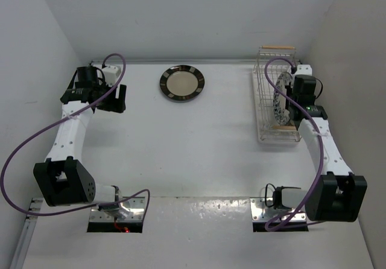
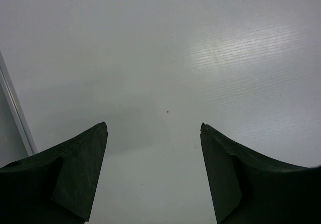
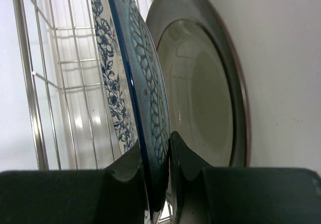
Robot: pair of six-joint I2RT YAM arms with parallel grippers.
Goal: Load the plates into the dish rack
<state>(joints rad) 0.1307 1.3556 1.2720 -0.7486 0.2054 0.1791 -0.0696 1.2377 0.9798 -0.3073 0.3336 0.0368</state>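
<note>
Pinching floral plate (image 3: 113, 83) by rim with my right gripper (image 3: 156, 151) so it slots upright in rack (image 3: 31, 83); left gripper (image 2: 153, 127) spread.

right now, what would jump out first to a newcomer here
The right claw pinches the rim of a blue floral plate standing on edge in the dish rack, a grey-rimmed plate beside it. One dark-rimmed plate lies flat on the far table, the left claw open to its left.
</note>
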